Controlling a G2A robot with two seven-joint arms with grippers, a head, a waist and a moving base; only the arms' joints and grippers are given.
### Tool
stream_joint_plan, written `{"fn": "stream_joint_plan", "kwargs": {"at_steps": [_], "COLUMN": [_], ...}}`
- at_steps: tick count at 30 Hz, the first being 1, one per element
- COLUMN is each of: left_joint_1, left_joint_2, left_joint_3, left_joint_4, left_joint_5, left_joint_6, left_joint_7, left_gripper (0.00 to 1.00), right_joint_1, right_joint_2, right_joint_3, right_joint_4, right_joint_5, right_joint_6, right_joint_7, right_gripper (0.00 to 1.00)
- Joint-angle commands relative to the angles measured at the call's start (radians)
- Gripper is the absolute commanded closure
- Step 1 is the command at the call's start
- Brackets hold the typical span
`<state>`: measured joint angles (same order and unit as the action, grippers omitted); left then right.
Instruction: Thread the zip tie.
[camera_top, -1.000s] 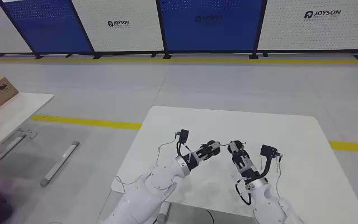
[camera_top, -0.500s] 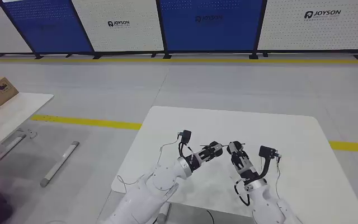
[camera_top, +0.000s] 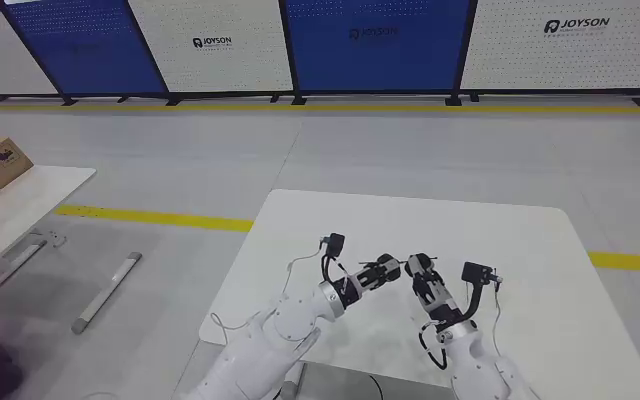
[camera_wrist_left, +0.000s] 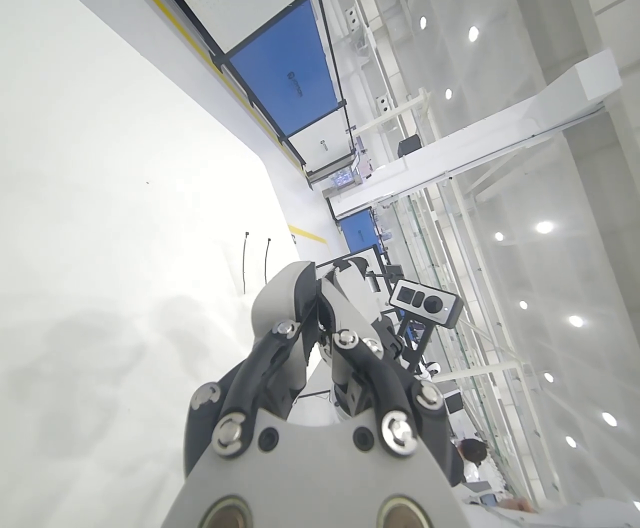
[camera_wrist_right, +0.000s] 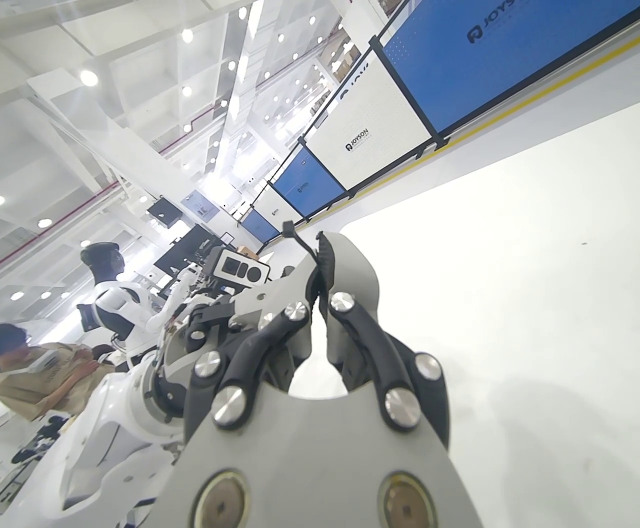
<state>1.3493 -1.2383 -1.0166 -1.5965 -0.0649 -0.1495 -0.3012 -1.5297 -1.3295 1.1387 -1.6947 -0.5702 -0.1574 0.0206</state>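
My two grippers face each other tip to tip, low over the white table (camera_top: 500, 230). The right gripper (camera_wrist_right: 320, 255) is shut on a black zip tie (camera_wrist_right: 301, 245), and the tie's small head sticks out past the fingertips. The left gripper (camera_wrist_left: 316, 285) is also shut, with a thin dark strip running between its fingers. In the top view the left gripper (camera_top: 392, 268) and the right gripper (camera_top: 413, 267) are almost touching. The tie itself is just a faint, thin dark line there.
Two spare black zip ties (camera_wrist_left: 244, 262) (camera_wrist_left: 267, 257) lie side by side on the table beyond the left gripper. The table's far half and right side are bare white surface. A second table (camera_top: 40, 200) stands far off to the left.
The left gripper has crept a little toward the right one, so the gap between the fingertips has narrowed. The left gripper has closed, and the right one has stayed shut.
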Motion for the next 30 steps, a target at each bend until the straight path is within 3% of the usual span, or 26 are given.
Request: {"fn": "stream_joint_plan", "kwargs": {"at_steps": [1,15,17,18,20,29,30], "left_joint_1": [0.002,0.008,0.008,0.008,0.009,0.014,0.015], "left_joint_2": [0.001,0.003,0.004,0.004,0.004,0.006,0.007], "left_joint_3": [0.0,0.001,0.001,0.001,0.001,-0.005,-0.006], "left_joint_4": [-0.001,-0.003,-0.003,-0.004,-0.004,-0.01,-0.011], "left_joint_5": [-0.001,0.004,0.003,0.003,0.002,-0.007,-0.007], "left_joint_6": [-0.005,-0.006,-0.005,-0.004,-0.005,-0.009,-0.01], "left_joint_7": [-0.003,-0.001,0.0,0.0,0.001,0.001,0.001], "left_gripper": [1.0,1.0,0.69,0.6,0.53,0.59,0.64], "right_joint_1": [0.0,-0.008,-0.009,-0.01,-0.01,-0.009,-0.008], "right_joint_2": [0.0,0.002,0.002,0.002,0.002,0.001,0.001], "right_joint_3": [0.001,0.014,0.014,0.014,0.013,0.016,0.017], "right_joint_4": [0.001,-0.003,-0.004,-0.004,-0.004,0.003,0.004], "right_joint_5": [0.002,0.038,0.037,0.035,0.031,0.018,0.016], "right_joint_6": [-0.001,-0.017,-0.016,-0.015,-0.012,0.005,0.007], "right_joint_7": [0.005,0.034,0.033,0.032,0.029,0.013,0.01], "right_gripper": [1.0,1.0,1.0,1.0,1.0,1.0,1.0]}}
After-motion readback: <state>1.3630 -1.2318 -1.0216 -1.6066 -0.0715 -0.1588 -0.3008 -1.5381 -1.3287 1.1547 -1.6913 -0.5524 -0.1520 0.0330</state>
